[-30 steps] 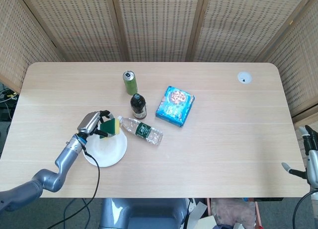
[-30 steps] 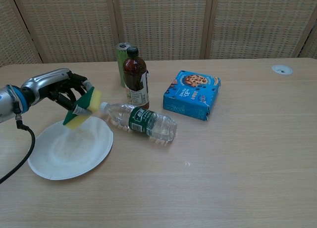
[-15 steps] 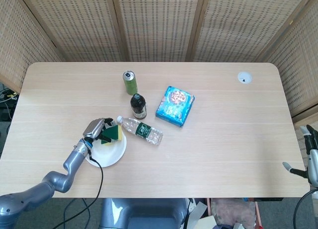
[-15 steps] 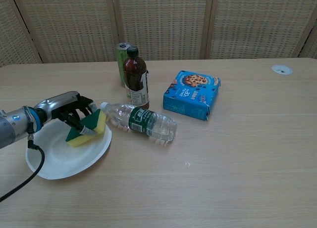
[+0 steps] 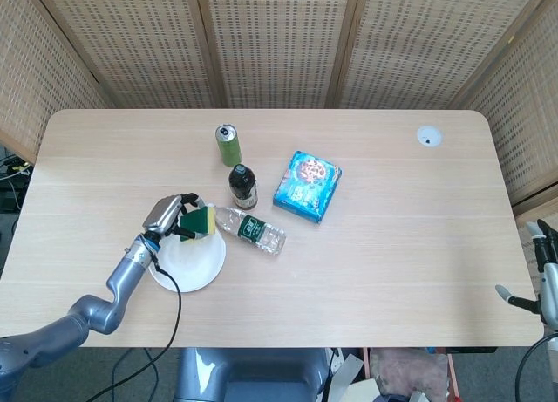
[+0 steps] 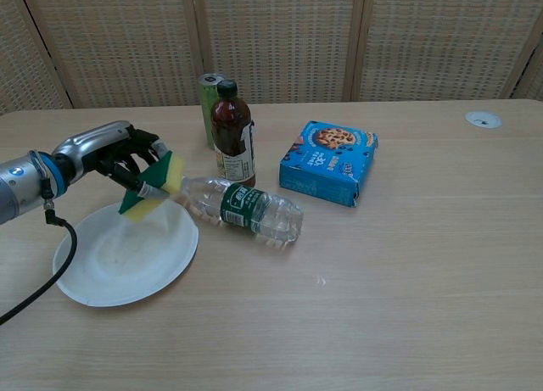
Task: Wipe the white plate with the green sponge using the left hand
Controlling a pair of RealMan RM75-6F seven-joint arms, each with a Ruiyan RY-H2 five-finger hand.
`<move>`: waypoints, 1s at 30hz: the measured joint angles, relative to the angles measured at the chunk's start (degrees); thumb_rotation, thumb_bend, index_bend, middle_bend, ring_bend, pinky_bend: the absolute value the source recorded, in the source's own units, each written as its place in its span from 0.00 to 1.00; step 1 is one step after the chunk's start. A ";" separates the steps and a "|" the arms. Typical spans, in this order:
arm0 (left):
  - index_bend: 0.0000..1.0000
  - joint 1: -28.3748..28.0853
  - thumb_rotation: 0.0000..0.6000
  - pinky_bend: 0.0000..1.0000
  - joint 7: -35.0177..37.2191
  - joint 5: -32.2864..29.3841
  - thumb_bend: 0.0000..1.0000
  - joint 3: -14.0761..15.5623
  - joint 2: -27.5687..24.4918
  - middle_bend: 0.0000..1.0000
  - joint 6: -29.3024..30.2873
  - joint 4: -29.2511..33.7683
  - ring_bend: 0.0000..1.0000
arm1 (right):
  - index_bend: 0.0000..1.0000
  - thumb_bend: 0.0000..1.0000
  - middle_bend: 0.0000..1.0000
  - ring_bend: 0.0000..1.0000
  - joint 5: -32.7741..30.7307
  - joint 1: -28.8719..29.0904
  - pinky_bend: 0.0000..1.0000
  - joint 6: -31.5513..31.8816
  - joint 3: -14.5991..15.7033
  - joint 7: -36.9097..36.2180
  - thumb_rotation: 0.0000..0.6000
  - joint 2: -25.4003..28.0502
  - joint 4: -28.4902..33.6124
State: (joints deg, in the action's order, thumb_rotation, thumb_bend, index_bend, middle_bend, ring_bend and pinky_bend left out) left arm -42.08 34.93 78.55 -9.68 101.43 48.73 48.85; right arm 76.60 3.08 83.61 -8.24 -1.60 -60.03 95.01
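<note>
A white plate [image 5: 193, 267] [image 6: 119, 255] lies on the table near its front left. My left hand [image 5: 168, 216] [image 6: 114, 158] grips a green and yellow sponge [image 5: 200, 221] [image 6: 154, 184], tilted, over the plate's far edge. In the chest view the sponge's lower corner reaches the plate's far rim; whether it touches is unclear. My right hand [image 5: 542, 271] shows only at the right edge of the head view, off the table, and its fingers are too little seen to judge.
A clear water bottle [image 5: 251, 229] [image 6: 246, 208] lies on its side just right of the plate. Behind it stand a dark brown bottle [image 5: 243, 186] [image 6: 233, 134] and a green can [image 5: 228, 146] [image 6: 209, 103]. A blue cookie box [image 5: 307, 186] [image 6: 329, 162] lies further right.
The left hand dipped the sponge onto the plate half a second ago and has now lifted it back up toward the far rim. The plate shifted slightly.
</note>
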 measured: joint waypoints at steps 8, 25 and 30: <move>0.56 -0.96 1.00 0.47 -1.27 -3.02 0.10 -0.79 3.52 0.41 -4.71 -2.44 0.34 | 0.00 0.00 0.00 0.00 -0.46 0.12 0.00 -0.33 -0.14 -0.02 1.00 -0.02 -0.19; 0.56 -0.90 1.00 0.47 2.22 -2.65 0.10 -2.15 1.18 0.41 -3.36 -0.37 0.34 | 0.00 0.00 0.00 0.00 -0.04 -0.14 0.00 0.07 -0.10 -0.95 1.00 0.41 0.06; 0.56 -0.37 1.00 0.47 0.82 -3.53 0.10 -2.12 0.31 0.41 -3.89 0.58 0.34 | 0.00 0.00 0.00 0.00 0.14 -0.17 0.00 0.15 -0.04 -1.03 1.00 0.44 0.09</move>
State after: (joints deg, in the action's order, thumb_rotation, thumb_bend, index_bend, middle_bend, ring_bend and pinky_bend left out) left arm -42.46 35.75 75.02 -11.80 101.75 44.84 49.43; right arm 76.73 2.91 83.76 -8.28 -2.63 -59.59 95.10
